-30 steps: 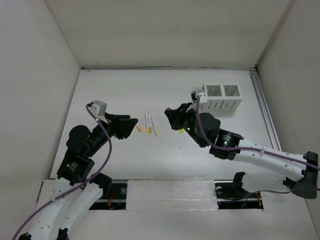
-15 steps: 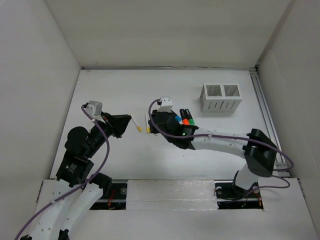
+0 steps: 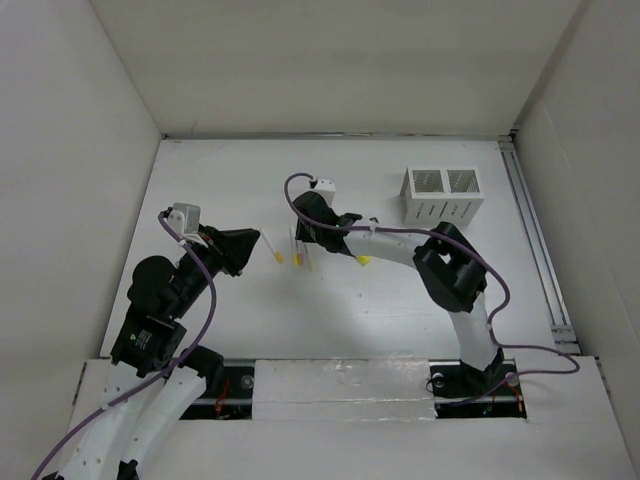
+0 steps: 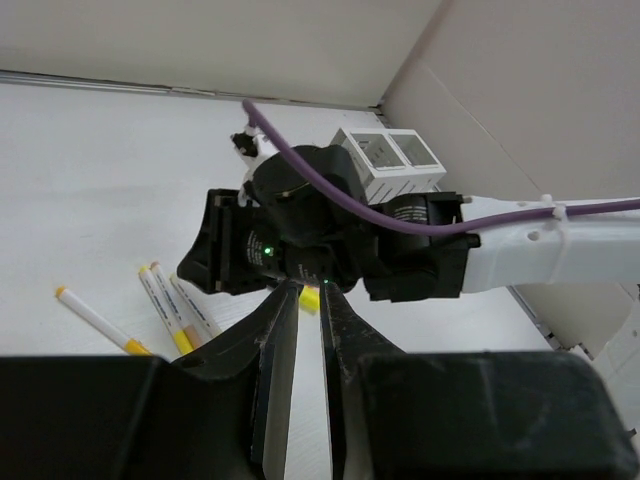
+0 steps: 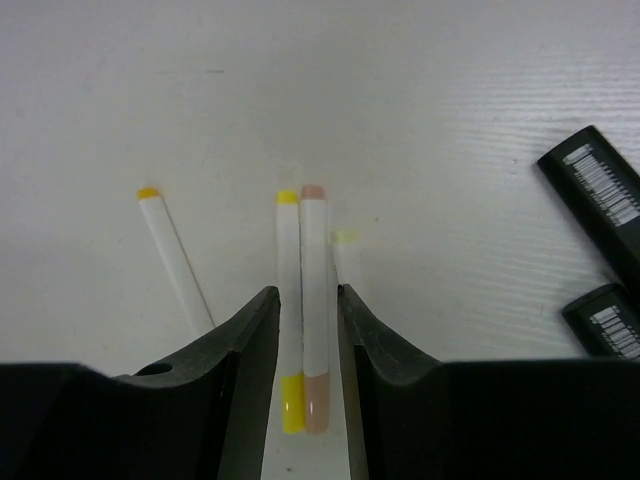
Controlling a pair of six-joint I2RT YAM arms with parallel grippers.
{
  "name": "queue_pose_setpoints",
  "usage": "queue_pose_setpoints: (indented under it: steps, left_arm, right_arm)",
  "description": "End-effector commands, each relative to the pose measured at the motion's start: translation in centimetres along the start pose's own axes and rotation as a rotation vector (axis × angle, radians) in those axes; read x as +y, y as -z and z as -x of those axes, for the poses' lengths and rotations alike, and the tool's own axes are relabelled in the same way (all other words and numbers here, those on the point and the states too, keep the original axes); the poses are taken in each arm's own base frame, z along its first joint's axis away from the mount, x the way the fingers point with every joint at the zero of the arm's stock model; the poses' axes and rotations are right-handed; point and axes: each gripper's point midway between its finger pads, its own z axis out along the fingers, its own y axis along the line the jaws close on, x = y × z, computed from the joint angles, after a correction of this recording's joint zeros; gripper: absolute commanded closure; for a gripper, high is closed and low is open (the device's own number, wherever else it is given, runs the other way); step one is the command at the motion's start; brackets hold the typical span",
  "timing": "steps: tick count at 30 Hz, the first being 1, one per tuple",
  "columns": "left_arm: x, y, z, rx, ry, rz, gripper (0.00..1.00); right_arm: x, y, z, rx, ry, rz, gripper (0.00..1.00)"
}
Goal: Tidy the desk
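On the white desk (image 3: 220,180) lie several white pens with yellow or tan ends (image 3: 297,248). My right gripper (image 3: 303,238) reaches left over them. In the right wrist view it (image 5: 306,292) is open, its fingers straddling a yellow-capped pen (image 5: 288,300) and a tan-capped pen (image 5: 314,300) that lie side by side on the desk, with a small gap at each side. Another pen (image 5: 175,250) lies apart to the left. My left gripper (image 3: 258,243) hovers left of the pens; it (image 4: 308,290) is slightly open with nothing between its fingers.
A white two-compartment slotted box (image 3: 443,195) stands at the back right. Two black markers (image 5: 590,190) lie right of the right gripper. A small yellow piece (image 3: 363,261) shows under the right arm. A metal rail (image 3: 530,230) runs along the desk's right edge.
The right arm has swung left, away from the slotted box, to the pens, and its jaws have opened around two of them. The left gripper has partly closed and drawn back slightly.
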Motion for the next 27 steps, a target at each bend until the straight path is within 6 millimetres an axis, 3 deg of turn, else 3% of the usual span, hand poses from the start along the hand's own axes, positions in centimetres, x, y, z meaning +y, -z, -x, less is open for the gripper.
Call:
queue_pose_setpoints:
  steps: [1,7,27]
  left_arm:
    - [-0.4,0.2,1.0,-0.039,-0.002,-0.014,0.88]
    - [-0.5,0.2,0.9,-0.038,-0.001,-0.022,0.88]
    - [-0.5,0.5,1.3,-0.053,-0.006,-0.016,0.88]
  right_arm:
    - [0.6,-0.3,-0.7,0.041,0.008,-0.015,0.65]
    - [-0.5,-1.6,-1.6,0.075,-0.005,-0.044,0.68]
    - [-2.6,-2.8,-3.5,0.138,0.074,-0.152,0.68]
